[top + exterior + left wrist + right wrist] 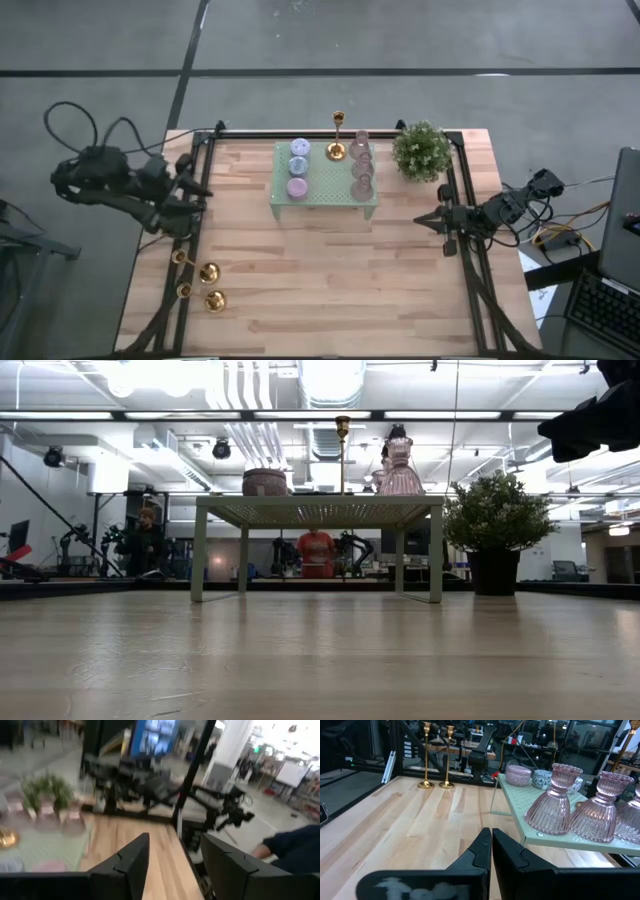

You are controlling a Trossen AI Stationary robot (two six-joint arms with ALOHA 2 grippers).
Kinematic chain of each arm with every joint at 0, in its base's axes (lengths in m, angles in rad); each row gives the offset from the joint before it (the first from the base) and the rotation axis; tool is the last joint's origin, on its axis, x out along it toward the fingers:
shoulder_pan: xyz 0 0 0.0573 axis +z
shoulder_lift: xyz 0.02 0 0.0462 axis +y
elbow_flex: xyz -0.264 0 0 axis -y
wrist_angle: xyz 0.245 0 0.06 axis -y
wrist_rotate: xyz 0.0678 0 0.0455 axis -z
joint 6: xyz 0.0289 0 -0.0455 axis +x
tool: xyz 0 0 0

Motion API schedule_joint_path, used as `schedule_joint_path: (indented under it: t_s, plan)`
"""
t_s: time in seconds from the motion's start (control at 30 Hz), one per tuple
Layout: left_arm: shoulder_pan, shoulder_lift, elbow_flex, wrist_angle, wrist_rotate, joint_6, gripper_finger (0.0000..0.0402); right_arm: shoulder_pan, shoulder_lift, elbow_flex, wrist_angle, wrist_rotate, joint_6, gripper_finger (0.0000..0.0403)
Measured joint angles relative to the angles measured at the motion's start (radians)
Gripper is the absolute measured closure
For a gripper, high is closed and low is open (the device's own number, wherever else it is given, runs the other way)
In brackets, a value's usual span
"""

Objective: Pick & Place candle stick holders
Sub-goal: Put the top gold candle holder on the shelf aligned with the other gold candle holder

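- You find no readable text, label, brand, number or sign in any view.
- The far-off room boards show you nothing legible.

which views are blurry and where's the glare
Left wrist view: smeared throughout, the plant and far arm soft, while its own fingers are sharper. Right wrist view: crisp on the pink glass holders and two gold candle stick holders. Low view: ceiling lights blow out.
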Motion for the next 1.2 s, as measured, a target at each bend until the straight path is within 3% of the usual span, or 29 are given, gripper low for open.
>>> schedule_joint_path:
  t_s: [0.37, 0.6, 0.77, 1.03, 1.2]
  plan:
    - [0.000, 0.243, 0.303, -0.523, -0.002, -0.305, 0.0216, 0.000, 0.000, 0.000, 0.000, 0.000, 0.004, 0.0394]
    - [0.000, 0.377, 0.359, -0.952, 0.041, -0.524, 0.0216, 0.000, 0.000, 0.000, 0.000, 0.000, 0.003, 0.0394]
    - [-0.001, 0.407, 0.293, -0.885, 0.234, -0.638, 0.0216, 0.000, 0.000, 0.000, 0.000, 0.000, 0.003, 0.0394]
    - [-0.007, 0.449, 0.238, -0.945, 0.352, -0.702, 0.0226, 0.000, 0.000, 0.000, 0.001, 0.000, 0.005, 0.0394]
    - [-0.007, 0.475, 0.231, -0.940, 0.363, -0.688, 0.0237, 0.000, 0.002, 0.000, 0.000, 0.000, 0.005, 0.0394]
